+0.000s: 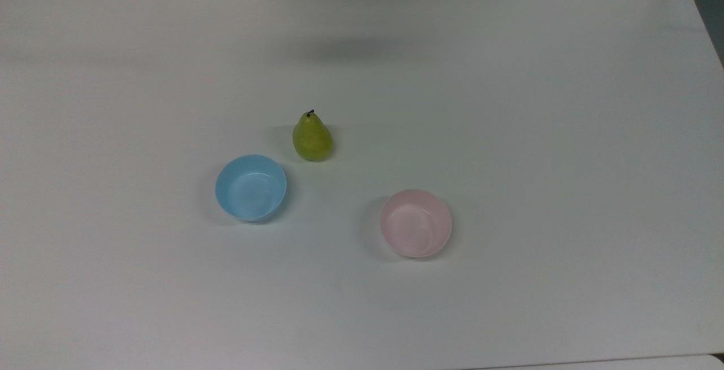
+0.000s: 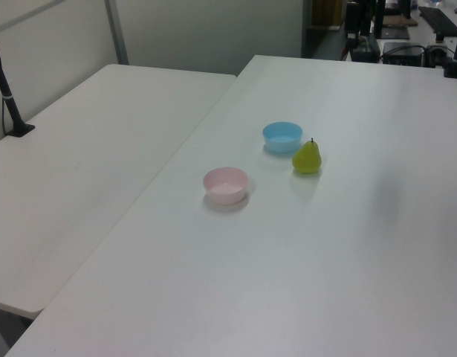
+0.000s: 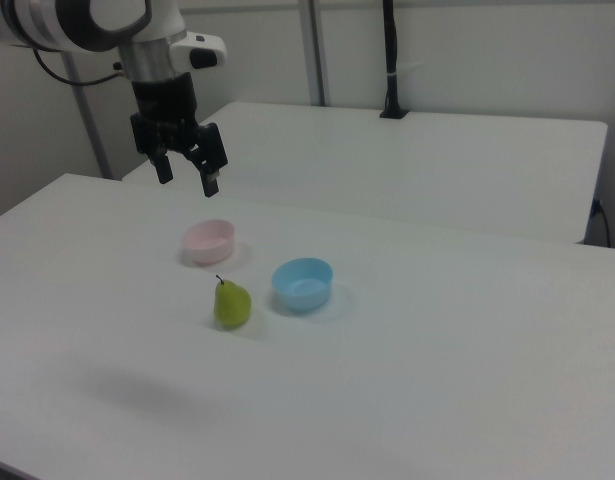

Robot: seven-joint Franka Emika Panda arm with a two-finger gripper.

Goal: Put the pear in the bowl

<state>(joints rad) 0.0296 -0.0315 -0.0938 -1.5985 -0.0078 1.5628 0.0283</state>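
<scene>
On the white surface (image 1: 509, 104), the pear (image 1: 311, 138) stands upright, stem up, touching neither bowl. In the top view, the light blue bowl (image 1: 250, 188) sits just beside it at lower left, and the pink bowl (image 1: 416, 223) lies further off at lower right. Both bowls hold nothing. In the right view, my end effector (image 3: 187, 180) hangs in the air above the surface, fingers apart and gripping nothing, up and to the left of the pink bowl.

Smooth plastic-looking bowl (image 1: 416, 223), matt table (image 1: 565, 132)
</scene>
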